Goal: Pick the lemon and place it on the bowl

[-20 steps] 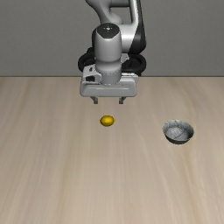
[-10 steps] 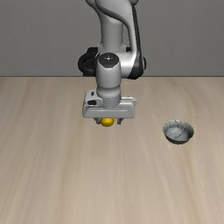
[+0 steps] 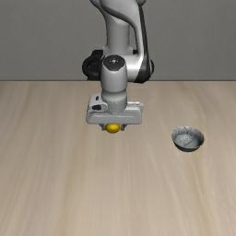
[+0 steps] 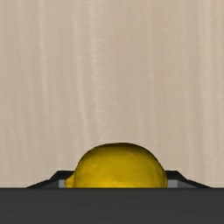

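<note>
The yellow lemon (image 3: 112, 129) lies on the wooden table, in the middle of the exterior view. My gripper (image 3: 112, 126) has come down over it, one finger on each side, and the hand covers the top of the fruit. In the wrist view the lemon (image 4: 117, 166) bulges up right between my fingertips, with the gripper (image 4: 117, 184) closed on it and no gap on either side. The small grey metal bowl (image 3: 188, 139) stands on the table toward the exterior view's right, well apart from the lemon.
The light wooden table (image 3: 55, 175) stretches out on all sides, with nothing else on it. A grey wall runs behind the robot's base.
One second ago my hand hung above the lemon. It then dropped straight down around it and has stayed still for the last half second.
</note>
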